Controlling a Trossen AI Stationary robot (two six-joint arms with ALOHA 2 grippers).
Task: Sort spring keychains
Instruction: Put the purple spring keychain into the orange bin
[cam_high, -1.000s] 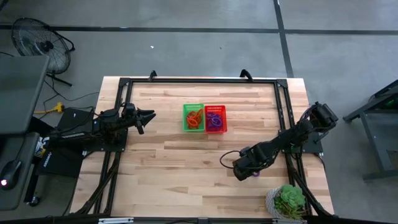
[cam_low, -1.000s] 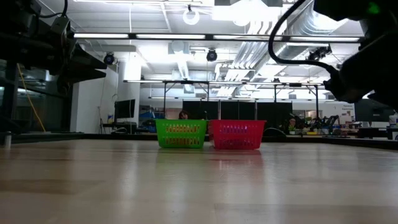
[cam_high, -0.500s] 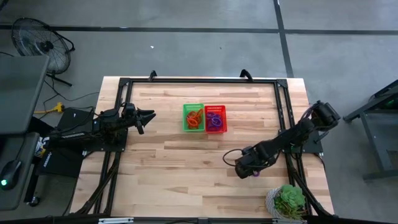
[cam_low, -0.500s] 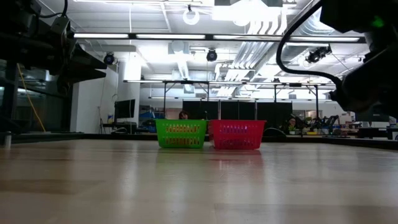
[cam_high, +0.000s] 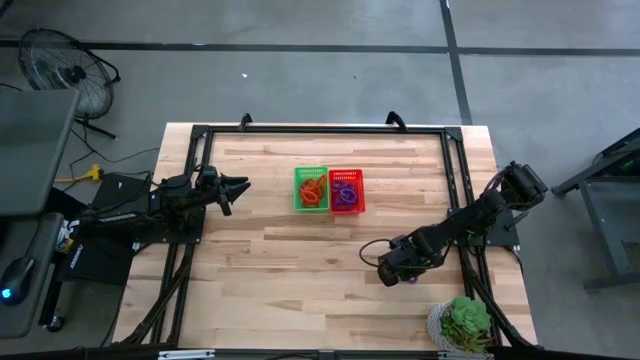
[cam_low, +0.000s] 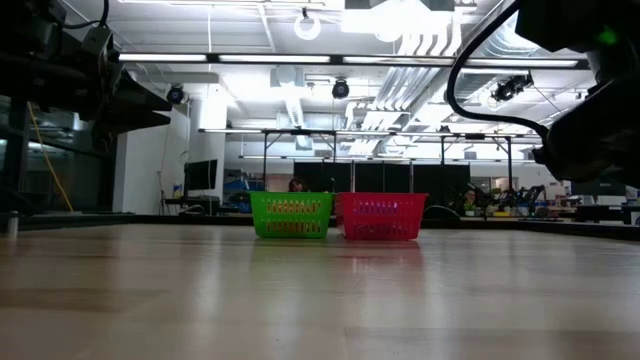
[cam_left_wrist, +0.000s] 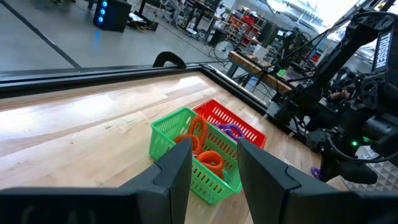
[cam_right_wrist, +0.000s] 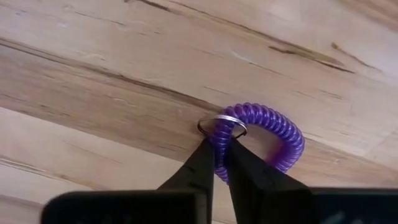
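A purple spring keychain (cam_right_wrist: 267, 134) with a small metal ring (cam_right_wrist: 222, 124) lies on the wood at the table's near right, and my right gripper (cam_right_wrist: 221, 155) is shut on it. It shows in the high view as a purple speck (cam_high: 412, 281) beside that gripper (cam_high: 392, 272). At the far middle of the table stand a green basket (cam_high: 311, 188) holding orange keychains and a red basket (cam_high: 347, 190) holding purple ones. My left gripper (cam_left_wrist: 214, 180) waits open at the table's left (cam_high: 235, 186), pointing at the baskets. My right gripper pinches the purple coil right beside its metal ring (cam_right_wrist: 219, 138) between its two fingertips. The fingers come from above, slanting down. The rest of the loop (cam_right_wrist: 289, 140) lies flat on the table beyond the fingers.
A potted green plant (cam_high: 463, 325) stands at the table's near right corner, close to my right arm. A black frame (cam_high: 320, 130) runs along the table's far edge and sides. Bare wood (cam_high: 290, 270) lies between the baskets and the near edge.
My right gripper has shifted a little toward the table's right edge, over the purple keychain. My left arm and the baskets have kept still.
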